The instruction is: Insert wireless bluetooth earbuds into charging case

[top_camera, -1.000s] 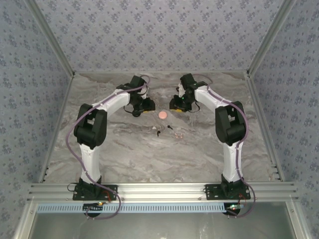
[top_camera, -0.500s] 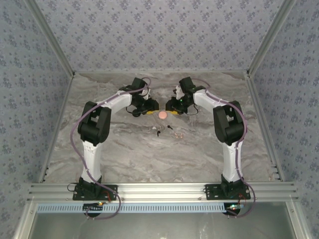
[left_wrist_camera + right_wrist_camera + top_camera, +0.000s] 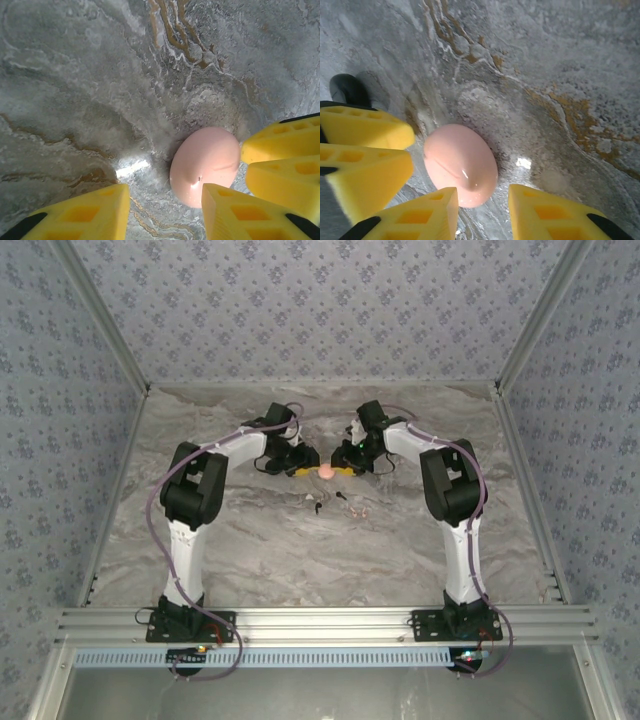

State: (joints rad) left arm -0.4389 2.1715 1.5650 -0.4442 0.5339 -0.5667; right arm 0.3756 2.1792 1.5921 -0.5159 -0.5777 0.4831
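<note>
Evidently little is done: the pink charging case (image 3: 205,162) sits closed on the marble table (image 3: 250,540), flanked by the left gripper (image 3: 165,200) and right gripper (image 3: 483,197), both with jaws apart and empty. The two black earbuds (image 3: 318,507) lie loose nearby, not yet inserted.

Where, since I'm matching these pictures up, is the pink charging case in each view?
Top external: the pink charging case sits centre frame, on the table's far half.
Left wrist: lower right of centre.
Right wrist: lower left of centre.
Shared landmark: yellow fingers flanking it on either side.
</note>
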